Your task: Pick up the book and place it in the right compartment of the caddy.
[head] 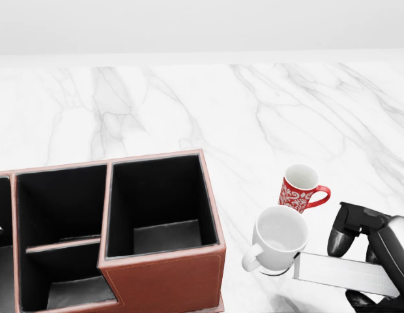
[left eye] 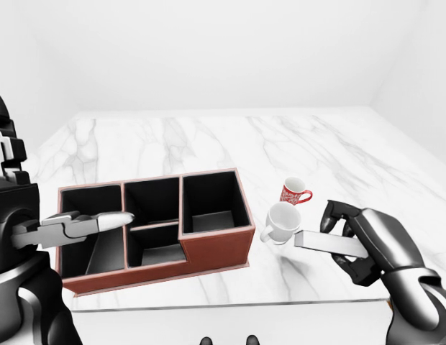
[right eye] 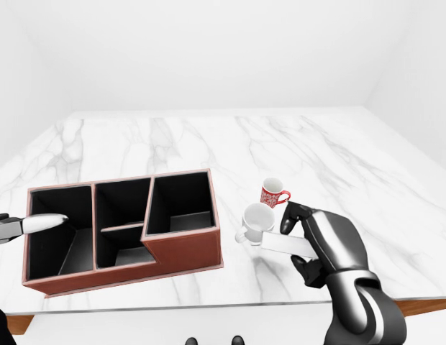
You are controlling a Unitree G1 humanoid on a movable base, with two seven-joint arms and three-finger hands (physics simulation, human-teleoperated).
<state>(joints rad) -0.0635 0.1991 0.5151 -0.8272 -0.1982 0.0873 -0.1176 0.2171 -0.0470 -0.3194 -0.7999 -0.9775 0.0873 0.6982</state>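
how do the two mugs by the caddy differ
The red mug is patterned red; the white mug is plain. The red mug stands upright, and so does the white mug, near the book in the right hand. Both have handles and white insides.

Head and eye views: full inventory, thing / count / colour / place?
caddy: 1, reddish-brown outside, black inside, lower left of head view; its compartments look empty, right one included
red mug: 1, red with white pattern, white inside, right of the caddy, upright
white mug: 1, white, just below the red mug in head view, upright, near the end of the book
book: 1, pale grey-white, lower right of head view, held roughly flat above the table
table: 1, white marble with grey veins, fills most of the views
right robot hand: 1, dark grey and black, lower right, fingers closed round the book
left robot hand: 1, silver-grey, over the caddy's left compartment, fingers extended, holding nothing
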